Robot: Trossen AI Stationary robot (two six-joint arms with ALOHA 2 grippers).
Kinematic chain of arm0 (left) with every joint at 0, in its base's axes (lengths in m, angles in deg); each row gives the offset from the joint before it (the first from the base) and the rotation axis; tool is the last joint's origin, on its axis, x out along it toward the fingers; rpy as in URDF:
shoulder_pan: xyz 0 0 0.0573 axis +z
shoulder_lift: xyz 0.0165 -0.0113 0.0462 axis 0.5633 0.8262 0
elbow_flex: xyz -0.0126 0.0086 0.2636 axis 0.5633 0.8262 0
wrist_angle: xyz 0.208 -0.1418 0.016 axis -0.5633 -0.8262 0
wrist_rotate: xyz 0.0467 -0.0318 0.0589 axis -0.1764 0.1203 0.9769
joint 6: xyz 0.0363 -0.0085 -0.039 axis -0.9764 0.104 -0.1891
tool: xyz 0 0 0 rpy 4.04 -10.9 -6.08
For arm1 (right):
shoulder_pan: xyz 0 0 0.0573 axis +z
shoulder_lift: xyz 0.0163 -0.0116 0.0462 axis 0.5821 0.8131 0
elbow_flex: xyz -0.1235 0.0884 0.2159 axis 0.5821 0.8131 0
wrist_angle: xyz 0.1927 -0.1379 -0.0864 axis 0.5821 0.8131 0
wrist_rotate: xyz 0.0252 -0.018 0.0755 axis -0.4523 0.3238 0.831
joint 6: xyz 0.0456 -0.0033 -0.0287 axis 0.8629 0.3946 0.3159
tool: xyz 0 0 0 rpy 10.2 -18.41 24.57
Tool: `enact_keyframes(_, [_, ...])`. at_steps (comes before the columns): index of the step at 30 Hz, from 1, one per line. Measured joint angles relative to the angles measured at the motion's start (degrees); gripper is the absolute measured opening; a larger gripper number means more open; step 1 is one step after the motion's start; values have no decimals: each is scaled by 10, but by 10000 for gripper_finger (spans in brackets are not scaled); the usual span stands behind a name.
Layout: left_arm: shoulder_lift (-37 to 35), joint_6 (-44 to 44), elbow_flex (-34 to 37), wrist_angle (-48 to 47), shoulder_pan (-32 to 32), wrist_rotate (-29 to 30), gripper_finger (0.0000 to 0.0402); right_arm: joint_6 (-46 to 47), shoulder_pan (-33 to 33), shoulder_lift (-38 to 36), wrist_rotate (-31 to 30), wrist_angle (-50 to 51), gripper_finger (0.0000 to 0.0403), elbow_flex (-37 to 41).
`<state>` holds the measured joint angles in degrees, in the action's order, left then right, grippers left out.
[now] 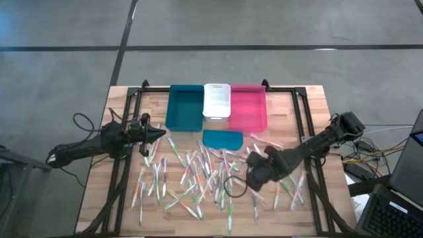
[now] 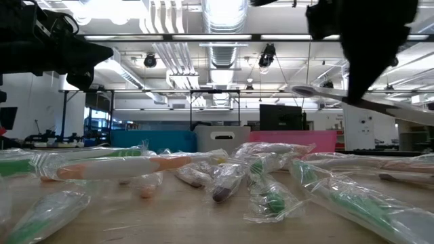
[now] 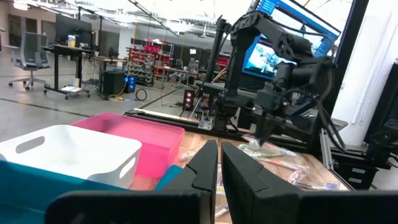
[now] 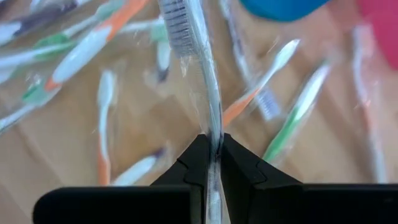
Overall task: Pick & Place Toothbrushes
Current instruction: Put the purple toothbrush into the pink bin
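- Toothbrushes (image 1: 198,175), high view: dozens lie scattered over the wooden desk (image 1: 317,106), in front of three bins, teal (image 1: 185,107), white (image 1: 216,100) and pink (image 1: 248,107), with a teal lid (image 1: 222,138) just before them. The right tool (image 1: 256,177) sits over the right side of the pile; the left tool (image 1: 153,134) waits at the pile's left edge.
- Low view: wrapped brushes (image 2: 108,166) litter the foreground; one brush (image 2: 352,100) hangs clear of the desk under the right arm.
- Left wrist view: left tool (image 3: 219,163) is closed, holding nothing.
- Right wrist view: right tool (image 4: 211,149) is clamped on the handle of a clear-wrapped brush (image 4: 193,56), bristle end away from it.
- Step, as judged: the pick is made and the lift begun. Next comes carriage to a bin, then release inside its walls; which bin cannot be told.
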<state>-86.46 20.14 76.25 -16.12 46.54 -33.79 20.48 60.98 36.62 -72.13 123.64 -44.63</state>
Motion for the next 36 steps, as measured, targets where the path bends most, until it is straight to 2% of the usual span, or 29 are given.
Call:
enact_keyframes(13, [0, 0, 0, 0, 0, 0, 26, -171, -164, 0, 0, 7, 23, -46])
enact_keyframes(20, [0, 0, 0, 0, 0, 0, 26, -233, -256, 0, 2, 7, 23, -81])
enact_keyframes(33, [0, 0, 0, 0, 0, 0, 26, -235, -437, 0, 5, -1, 23, -131])
enact_keyframes(36, [0, 0, 0, 0, 0, 0, 26, -220, -478, 0, 26, -19, 23, -134])
